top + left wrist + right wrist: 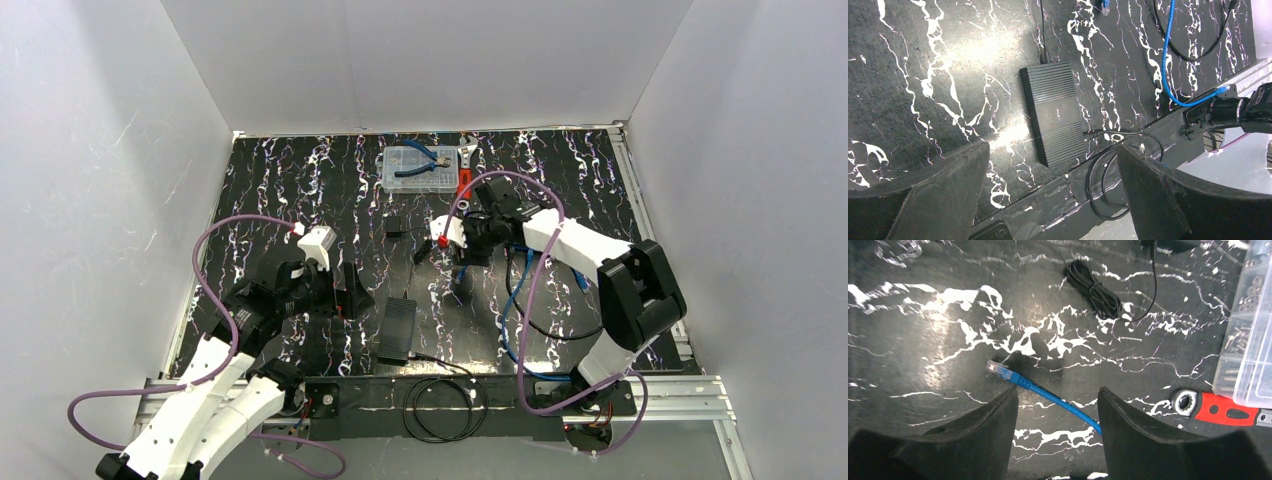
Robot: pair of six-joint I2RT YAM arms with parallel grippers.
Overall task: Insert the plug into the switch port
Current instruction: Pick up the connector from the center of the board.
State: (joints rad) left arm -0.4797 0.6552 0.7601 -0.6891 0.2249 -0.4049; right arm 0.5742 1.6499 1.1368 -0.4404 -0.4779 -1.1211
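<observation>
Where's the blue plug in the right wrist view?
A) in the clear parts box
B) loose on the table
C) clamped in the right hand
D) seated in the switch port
B: the plug lies flat on the table, seen between the spread fingers of the open right hand.

The switch's [1055, 112] ports are unseen; the parts box [1248, 330] is cropped.

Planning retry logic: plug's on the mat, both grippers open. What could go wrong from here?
1. The plug lies flat on the mat ahead of the open right gripper. A grasp on the cable behind it could leave the plug skewed for insertion.
2. The switch lies loose below the open left gripper; a push may slide it.
3. The cable's slack snakes across the mat and may snag.
</observation>
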